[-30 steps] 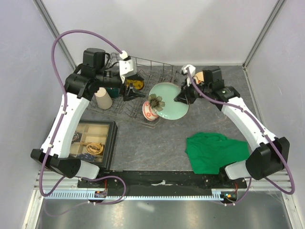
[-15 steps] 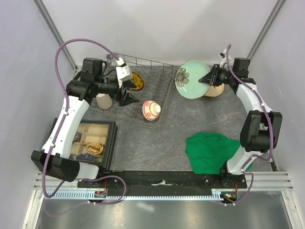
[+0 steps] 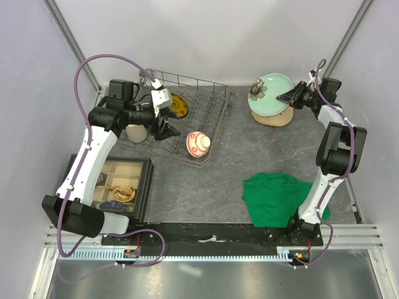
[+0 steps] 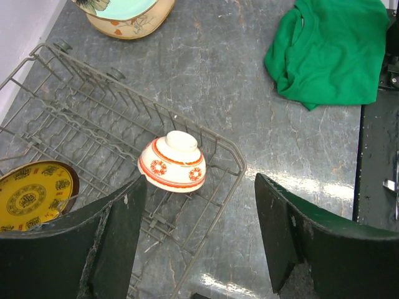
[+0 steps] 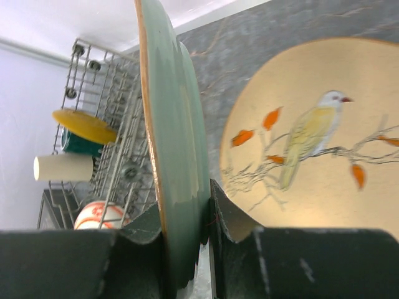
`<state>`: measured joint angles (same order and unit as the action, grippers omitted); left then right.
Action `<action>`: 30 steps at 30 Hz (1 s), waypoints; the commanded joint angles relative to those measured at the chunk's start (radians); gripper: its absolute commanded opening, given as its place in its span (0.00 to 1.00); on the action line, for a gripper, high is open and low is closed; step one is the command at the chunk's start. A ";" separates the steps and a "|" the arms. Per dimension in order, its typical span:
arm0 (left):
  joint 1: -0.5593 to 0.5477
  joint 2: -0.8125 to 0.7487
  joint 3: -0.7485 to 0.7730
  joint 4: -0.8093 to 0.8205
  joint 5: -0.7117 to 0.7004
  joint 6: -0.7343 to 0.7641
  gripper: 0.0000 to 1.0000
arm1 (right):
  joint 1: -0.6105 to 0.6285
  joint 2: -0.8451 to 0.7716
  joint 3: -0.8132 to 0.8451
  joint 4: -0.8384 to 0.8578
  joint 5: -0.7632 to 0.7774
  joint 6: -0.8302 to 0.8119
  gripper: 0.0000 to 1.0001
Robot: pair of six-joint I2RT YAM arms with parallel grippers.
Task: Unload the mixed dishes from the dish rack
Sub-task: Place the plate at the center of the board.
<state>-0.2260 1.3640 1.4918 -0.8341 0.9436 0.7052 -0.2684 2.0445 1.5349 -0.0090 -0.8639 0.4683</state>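
The grey wire dish rack point(image 3: 206, 109) stands at the back left. In it are the yellow-patterned plate point(image 3: 179, 104), the beige cup point(image 3: 136, 132) and the red-and-white bowl point(image 3: 198, 143), upside down point(image 4: 173, 162). My left gripper point(image 3: 163, 129) is open above the rack, left of the bowl. My right gripper point(image 3: 293, 96) is shut on the rim of the mint-green plate point(image 3: 272, 86), held just above the cream plate point(image 3: 269, 117) at the back right. In the right wrist view the green plate point(image 5: 177, 156) stands edge-on beside the cream plate point(image 5: 312, 143). A dark green mug point(image 5: 78, 142) shows behind the yellow plate.
A black-framed compartment tray point(image 3: 122, 185) lies at the front left. A green cloth point(image 3: 280, 198) lies at the front right, also in the left wrist view point(image 4: 330, 50). White walls close in the back and sides.
My right gripper has carried the mint-green plate from beside the rack to the back right, over the cream plate, and tipped it flatter. The left gripper has shifted slightly over the rack.
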 commanded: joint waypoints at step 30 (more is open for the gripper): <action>0.010 -0.025 -0.122 0.039 0.017 0.085 0.76 | -0.054 0.210 0.183 0.029 -0.007 -0.051 0.05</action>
<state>-0.2199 1.3640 1.3815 -0.8272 0.9440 0.7532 -0.3187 2.2715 1.6558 -0.0422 -0.8139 0.4297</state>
